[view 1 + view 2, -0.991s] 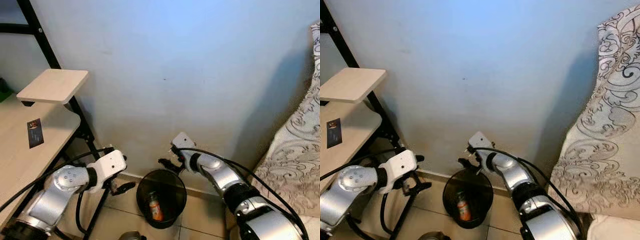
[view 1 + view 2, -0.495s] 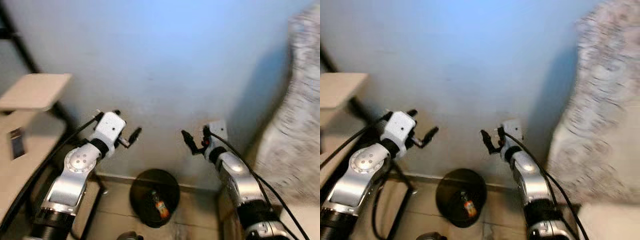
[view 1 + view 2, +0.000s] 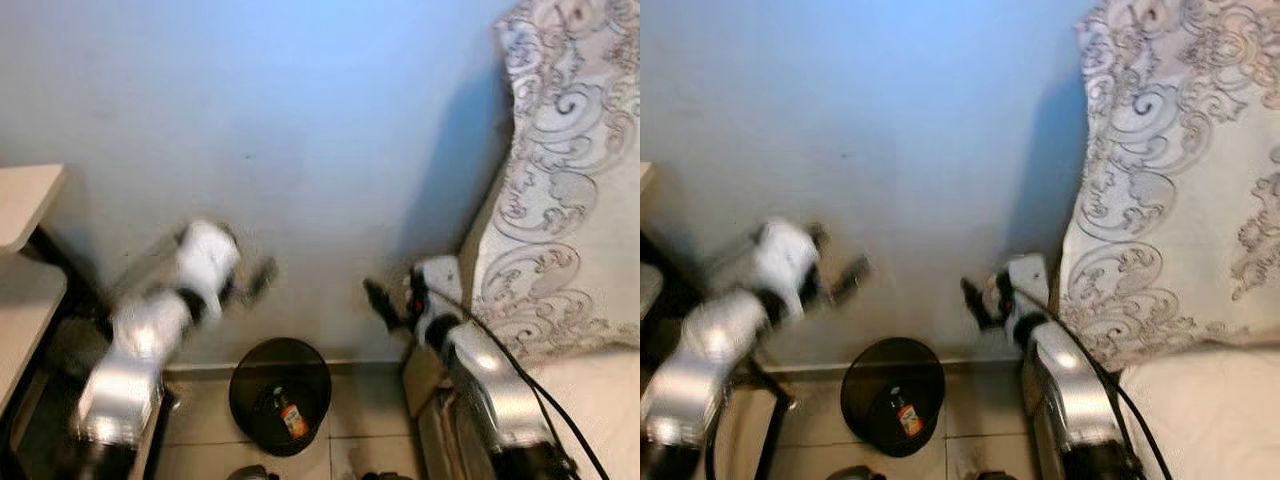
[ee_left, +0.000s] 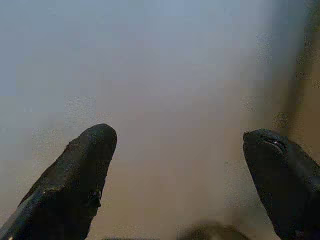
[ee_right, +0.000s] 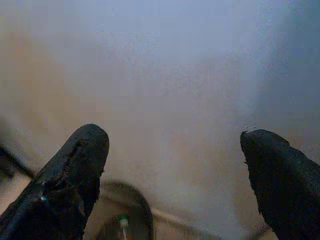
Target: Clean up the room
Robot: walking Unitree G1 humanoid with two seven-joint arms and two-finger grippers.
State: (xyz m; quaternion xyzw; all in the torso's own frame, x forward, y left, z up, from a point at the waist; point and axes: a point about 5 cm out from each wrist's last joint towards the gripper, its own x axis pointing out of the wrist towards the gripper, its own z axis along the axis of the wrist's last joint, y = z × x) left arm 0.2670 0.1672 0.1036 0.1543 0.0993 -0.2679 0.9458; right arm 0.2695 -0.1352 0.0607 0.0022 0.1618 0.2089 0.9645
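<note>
Left eye view: our bin (image 3: 280, 395) stands on the tiled floor (image 3: 350, 440) against the pale wall (image 3: 300, 120), a bottle (image 3: 289, 418) tilted inside. From our right gripper (image 3: 385, 303) it lies at 7 o'clock, nearer than from the blurred left gripper (image 3: 258, 276), where it sits at 5. Both grippers gape empty in the wrist views. A patterned bedspread (image 3: 560, 200) hangs at 3 o'clock.

A tiled floor (image 3: 350, 440) runs along the base of a pale blue wall (image 3: 300, 130), and a round black waste bin (image 3: 280, 395) stands on it close to the wall. Inside the bin lies a bottle (image 3: 291, 420) with an orange label.
</note>
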